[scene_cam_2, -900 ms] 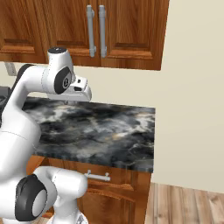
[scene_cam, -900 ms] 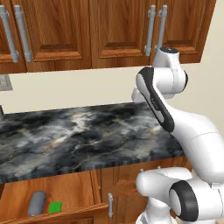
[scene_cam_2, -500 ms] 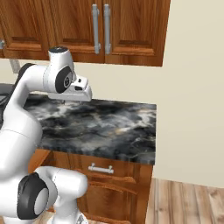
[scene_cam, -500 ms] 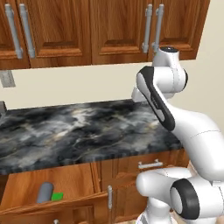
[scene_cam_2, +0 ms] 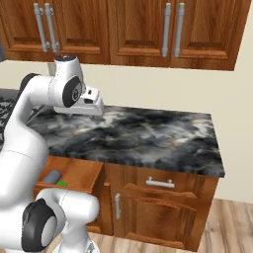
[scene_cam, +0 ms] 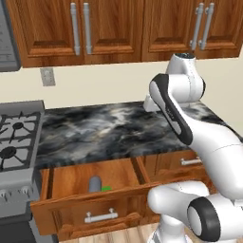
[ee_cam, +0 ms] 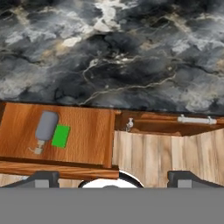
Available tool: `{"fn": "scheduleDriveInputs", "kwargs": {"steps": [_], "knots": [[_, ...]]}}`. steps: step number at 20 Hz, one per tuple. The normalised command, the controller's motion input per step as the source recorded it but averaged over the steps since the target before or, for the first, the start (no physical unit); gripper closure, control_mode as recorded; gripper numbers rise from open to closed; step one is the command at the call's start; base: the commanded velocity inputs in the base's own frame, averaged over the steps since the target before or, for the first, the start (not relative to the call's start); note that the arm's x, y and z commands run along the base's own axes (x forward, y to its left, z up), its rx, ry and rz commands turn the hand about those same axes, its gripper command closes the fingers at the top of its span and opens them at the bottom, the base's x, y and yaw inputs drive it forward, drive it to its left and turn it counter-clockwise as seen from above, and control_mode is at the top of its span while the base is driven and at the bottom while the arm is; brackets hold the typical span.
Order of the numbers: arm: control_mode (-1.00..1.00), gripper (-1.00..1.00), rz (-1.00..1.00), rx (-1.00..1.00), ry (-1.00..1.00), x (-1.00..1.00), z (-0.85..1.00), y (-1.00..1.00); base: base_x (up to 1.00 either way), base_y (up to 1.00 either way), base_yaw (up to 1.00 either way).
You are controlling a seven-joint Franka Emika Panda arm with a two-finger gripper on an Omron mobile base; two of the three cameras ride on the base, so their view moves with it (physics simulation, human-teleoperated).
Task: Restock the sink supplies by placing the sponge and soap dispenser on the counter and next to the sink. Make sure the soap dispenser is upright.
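**Robot arm above a kitchen counter, supplies lying in an open drawer**

A white robot arm rises over a black marbled counter (scene_cam: pixel 109 130) that tops brown wooden cabinets. In the hand view, the gripper (ee_cam: pixel 111 178) points down past the near edge of the counter, and its two dark finger tips stand wide apart at the bottom of the picture with nothing between them.

Below the counter, an open drawer (scene_cam: pixel 71 182) is pulled out toward the near side. Inside it lies the soap dispenser (ee_cam: pixel 45 127), a small grey bottle resting on its side with its thin pump nozzle at one end. Just beside it, on the drawer floor, lies the sponge (ee_cam: pixel 61 136), a small flat bright green block. The two sit close together; whether they touch cannot be told. In the left base view the bottle (scene_cam: pixel 95 183) and the green block (scene_cam: pixel 106 188) peek above the drawer front, and in the right base view they show at the left, partly behind the arm.

To the left of the counter stands a gas stove (scene_cam: pixel 16 137). Wooden wall cupboards (scene_cam: pixel 109 28) with metal handles hang above, and an outlet plate (scene_cam: pixel 47 76) sits on the cream wall between them and the counter. To the right of the open drawer, a closed drawer (scene_cam_2: pixel 160 190) with a metal handle sits under the counter.
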Motion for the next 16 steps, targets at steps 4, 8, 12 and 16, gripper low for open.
{"fn": "scheduleDriveInputs", "kwargs": {"steps": [4, 8, 12, 16], "knots": [[1.00, -1.00, 0.00, 0.00, 0.00, 0.00, 0.00, 0.00, -0.01, 0.80, 0.00], [1.00, -1.00, 0.00, 0.00, 0.00, 0.00, 0.00, 0.00, 0.00, 0.48, 0.00], [-1.00, -1.00, 0.00, 0.00, 0.00, 0.00, 0.00, 0.00, 0.00, 0.00, 0.00], [-1.00, -1.00, 0.00, 0.00, 0.00, 0.00, 0.00, 0.00, 0.00, 0.00, 0.00]]}}
